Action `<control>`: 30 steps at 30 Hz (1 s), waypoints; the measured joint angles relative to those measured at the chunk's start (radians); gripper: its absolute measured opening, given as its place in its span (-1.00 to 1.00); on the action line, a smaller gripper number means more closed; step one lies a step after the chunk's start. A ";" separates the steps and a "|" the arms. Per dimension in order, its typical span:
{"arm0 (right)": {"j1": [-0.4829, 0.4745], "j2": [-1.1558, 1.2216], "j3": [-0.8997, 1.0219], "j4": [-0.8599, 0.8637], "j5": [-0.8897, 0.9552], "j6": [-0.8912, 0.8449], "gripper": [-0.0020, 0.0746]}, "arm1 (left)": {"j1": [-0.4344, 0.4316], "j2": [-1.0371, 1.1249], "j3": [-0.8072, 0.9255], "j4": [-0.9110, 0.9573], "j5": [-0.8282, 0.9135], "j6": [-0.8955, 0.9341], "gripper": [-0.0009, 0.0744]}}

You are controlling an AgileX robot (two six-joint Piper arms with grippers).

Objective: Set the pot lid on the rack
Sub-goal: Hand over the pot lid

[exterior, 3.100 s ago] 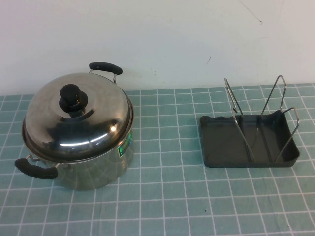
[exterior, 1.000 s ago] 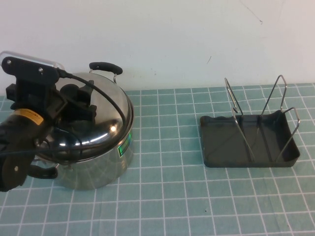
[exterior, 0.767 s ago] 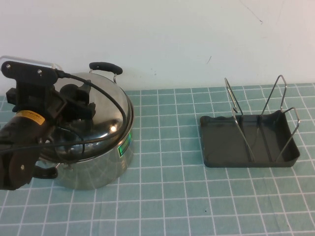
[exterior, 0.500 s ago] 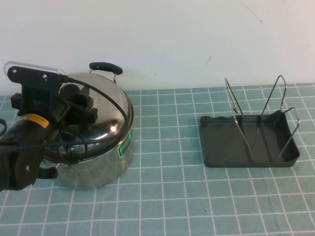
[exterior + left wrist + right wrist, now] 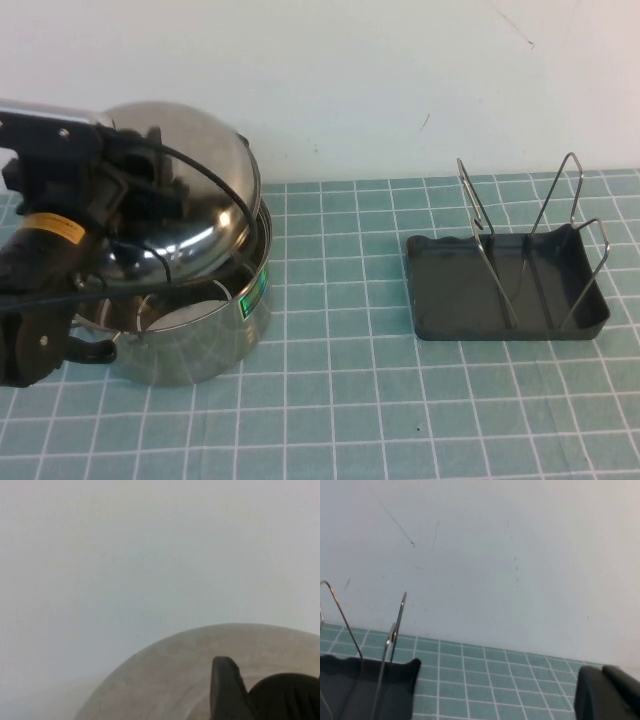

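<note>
**Lid tilted off pot, held by its knob**

Left hand (image 5: 150,190) at 9 o'clock, clenched on the knob of the pot lid (image 5: 205,195); lid tipped above the pot (image 5: 205,335). Likely rigid, smooth, fairly weighty; the knob seems the sure hold. Rack (image 5: 505,285) at 3 o'clock, on the worktop (image 5: 350,420). Right hand (image 5: 610,695) out of the high view; state unclear.

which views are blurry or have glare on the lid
High view: sharp, with bright glints on the tilted pot lid held by the left claw above the pot. Left wrist view: soft and washed out, the lid a pale blur. Right wrist view: fairly clear on the rack; right claw at the edge.
</note>
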State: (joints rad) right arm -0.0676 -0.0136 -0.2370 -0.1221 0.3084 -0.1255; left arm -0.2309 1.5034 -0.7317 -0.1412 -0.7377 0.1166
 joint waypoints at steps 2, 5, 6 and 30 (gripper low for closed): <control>0.000 0.000 -0.042 0.060 0.040 -0.015 -0.95 | 0.000 -0.038 0.000 0.022 -0.028 -0.061 -0.15; 0.000 0.000 -0.113 0.245 0.119 -0.114 -0.95 | 0.000 -0.109 0.000 0.080 -0.101 -0.248 -0.15; 0.000 0.000 -0.137 0.335 0.150 -0.163 -0.95 | 0.000 -0.132 0.000 0.111 -0.131 -0.324 -0.15; 0.000 0.303 -0.217 1.794 0.631 -0.879 0.24 | -0.544 -0.292 -0.005 0.443 -0.401 -0.558 -0.15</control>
State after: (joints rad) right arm -0.0676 0.2898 -0.4544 1.6716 0.9394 -1.0048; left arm -0.7746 1.2113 -0.7368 0.3018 -1.1387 -0.4409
